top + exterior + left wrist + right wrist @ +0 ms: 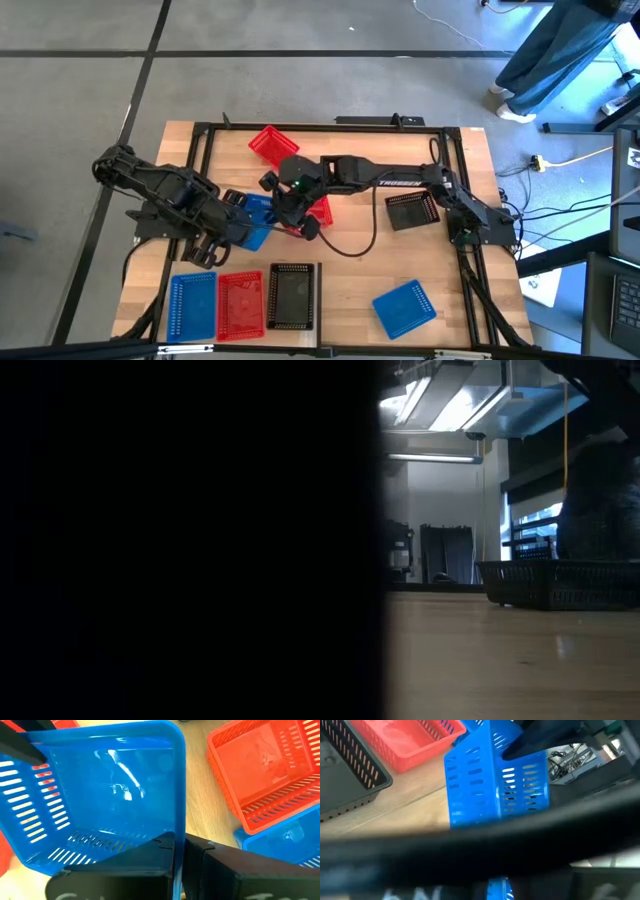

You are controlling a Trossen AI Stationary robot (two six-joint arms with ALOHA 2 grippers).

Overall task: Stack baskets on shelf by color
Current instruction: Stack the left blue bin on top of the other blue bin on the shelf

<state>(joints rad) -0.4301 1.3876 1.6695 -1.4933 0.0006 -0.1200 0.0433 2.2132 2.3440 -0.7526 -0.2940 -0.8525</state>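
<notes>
- Left gripper at mid-table, left of centre, clamped on the wall of a blue basket; basket held tilted off the tabletop.
- Right gripper reaching across from the right side, right next to the same blue basket; fingers nearly shut, either side of its wall; cannot tell whether it actually grips it.
- Red basket lying under the right gripper, mostly hidden by the arm.
- Second red basket tilted near the far edge of the table.
- Black basket alone right of centre, under the right arm's forearm.
- Row of three along the near edge, side by side and touching: blue, red, black.
- Another blue basket lying askew at near right, well apart from the row.
- Low view half blocked by something dark; only a black basket visible there on the wood.
- Person's legs on the floor beyond the table's far right corner.
</notes>
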